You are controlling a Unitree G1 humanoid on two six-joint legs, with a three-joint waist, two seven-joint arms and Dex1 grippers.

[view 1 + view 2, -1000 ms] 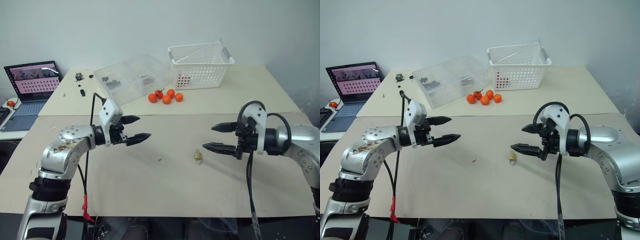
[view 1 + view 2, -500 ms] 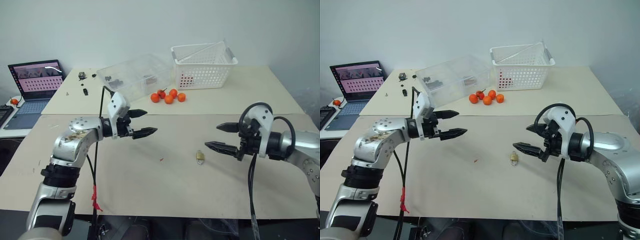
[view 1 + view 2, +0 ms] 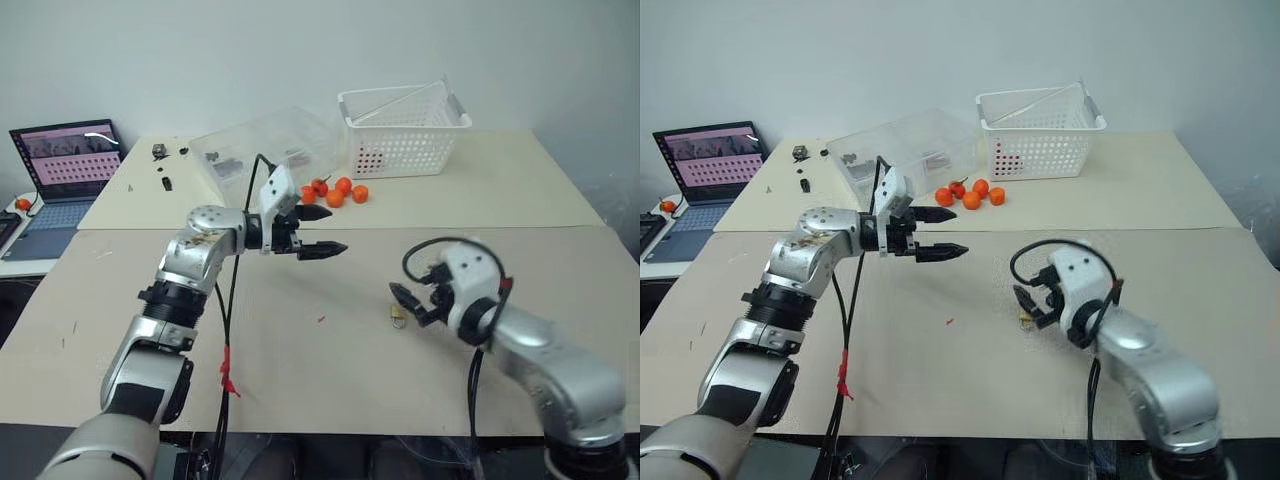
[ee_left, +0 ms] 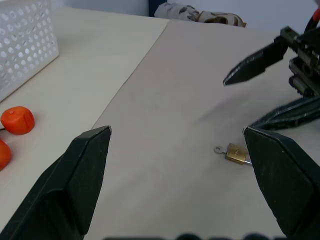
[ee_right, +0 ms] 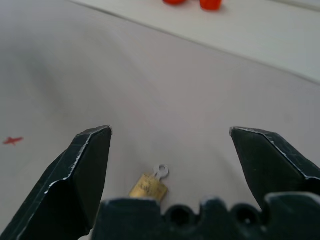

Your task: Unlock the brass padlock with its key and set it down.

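While the brass padlock lies flat on the bare beige table, the right gripper hangs right over it with its two black fingers spread wide and nothing between them. Seen from that wrist, the little lock sits on the table just below and between the two fingers, closer to the palm than to the tips, so the lock lies almost straight beneath the hand. Its long axis runs from the gold body to a small grey ring that points away from the palm, a little askew to the line of the fingers.

The left gripper is also open and empty, held up over the table well apart from the lock and aimed across toward it; the lock shows off to one side between its fingers there. The right arm is plainly the nearer one, and I judge a short drop with a slight turn of the wrist would put its fingers on either flank of the body. The oranges and white basket stand far back.
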